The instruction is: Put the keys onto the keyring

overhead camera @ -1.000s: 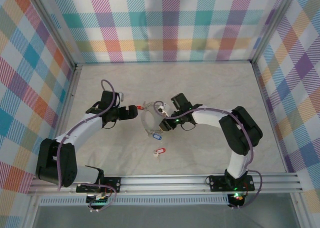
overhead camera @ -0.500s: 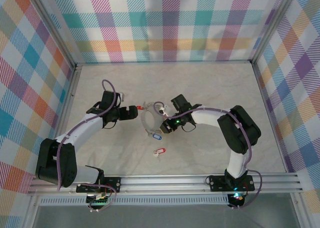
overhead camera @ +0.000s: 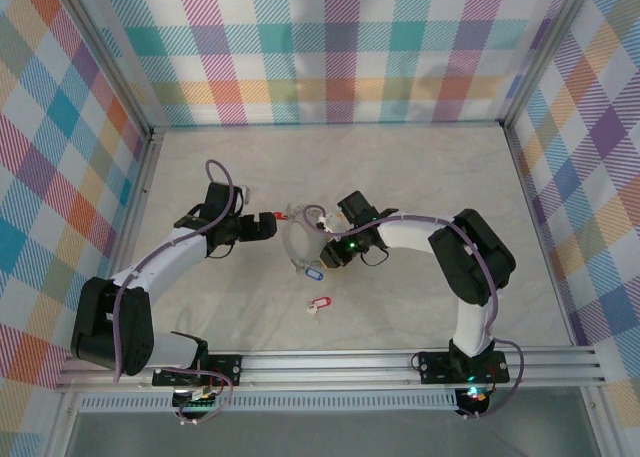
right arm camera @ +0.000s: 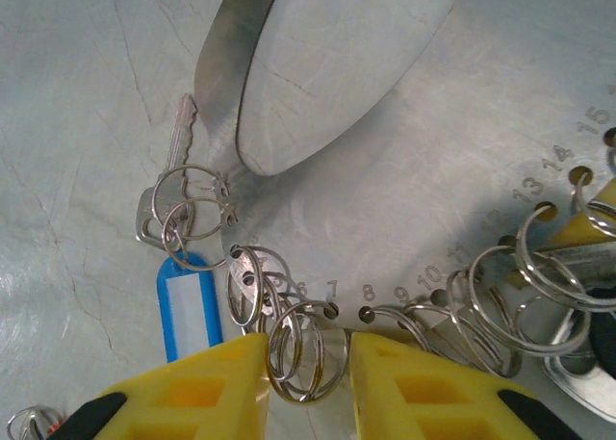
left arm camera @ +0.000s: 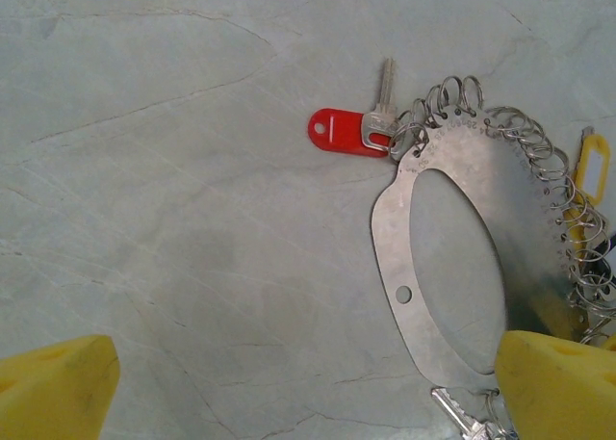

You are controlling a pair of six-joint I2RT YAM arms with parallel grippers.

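Right gripper (right arm camera: 308,392) is down at the keyring (right arm camera: 414,190), yellow fingers close together, with one small split ring (right arm camera: 308,355) standing right between them. That ring hangs from the rim by the stamped 7. The fingers flank it edge to edge, but whether they actually pinch it, I cannot tell. The blue key (right arm camera: 189,310) lies just beside, hooked by its own rings at the rim, blade pointing away from the fingers.

Left gripper (left arm camera: 308,387) hangs over the keyring's other side, fingers spread wide, holding nothing.

Now the piece that matters: the loose red key (overhead camera: 319,304) lies on the table apart from the keyring. It sits on the base side, past the blue key, with its long axis roughly across the table. From above, the right gripper is plainly nearer to it than the left. I judge the fetch falls to the right arm, drawing back toward its own base.
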